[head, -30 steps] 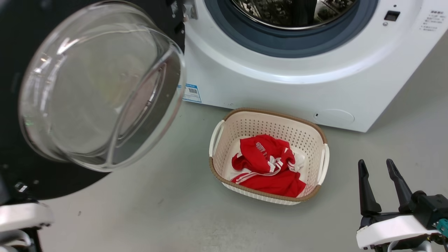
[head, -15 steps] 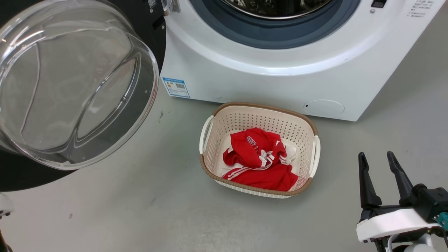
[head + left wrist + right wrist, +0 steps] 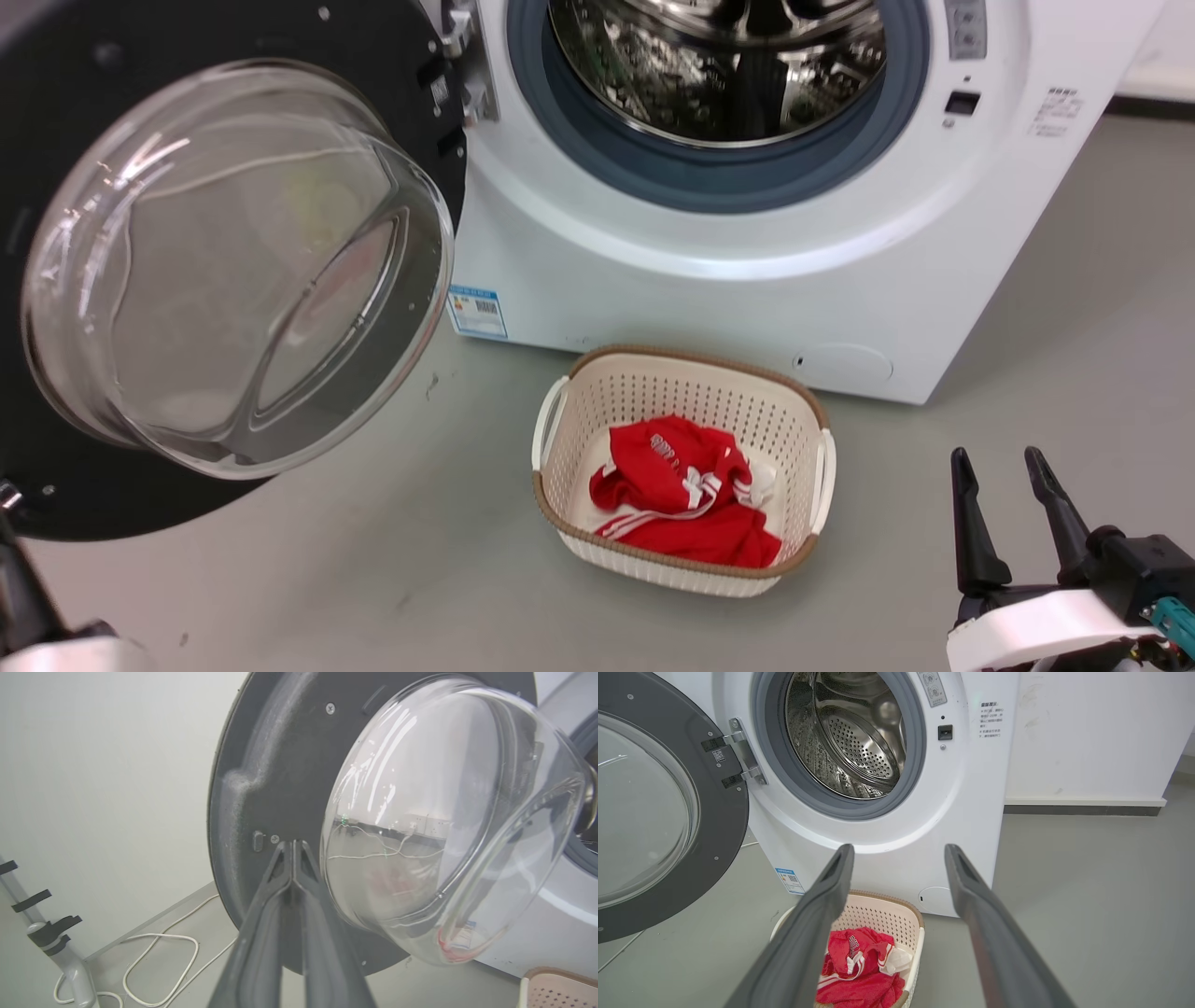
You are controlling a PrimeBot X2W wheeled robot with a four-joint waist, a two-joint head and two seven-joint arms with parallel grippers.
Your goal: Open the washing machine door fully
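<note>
Grey floor, head view: white washing machine (image 3: pixel 709 280), drum exposed; washing machine door (image 3: pixel 233 37) swung wide on its hinge, at view left. Right gripper (image 3: pixel 997 457) low right, jaws spread, empty, well apart from basket (image 3: pixel 560 439). Left wrist view: left gripper (image 3: pixel 293 845) jaws pressed together, nothing between, tips at door's black inner face beside glass bowl (image 3: pixel 444 812); contact unclear. Right wrist view: jaws wide apart, empty.

My head camera looks down on the white front-loading washing machine (image 3: pixel 709 280) and grey floor (image 3: pixel 373 579). My left wrist camera looks up, close, at the round glossy black door with its clear glass bowl (image 3: pixel 266 765). My right wrist camera faces both from farther back.
</note>
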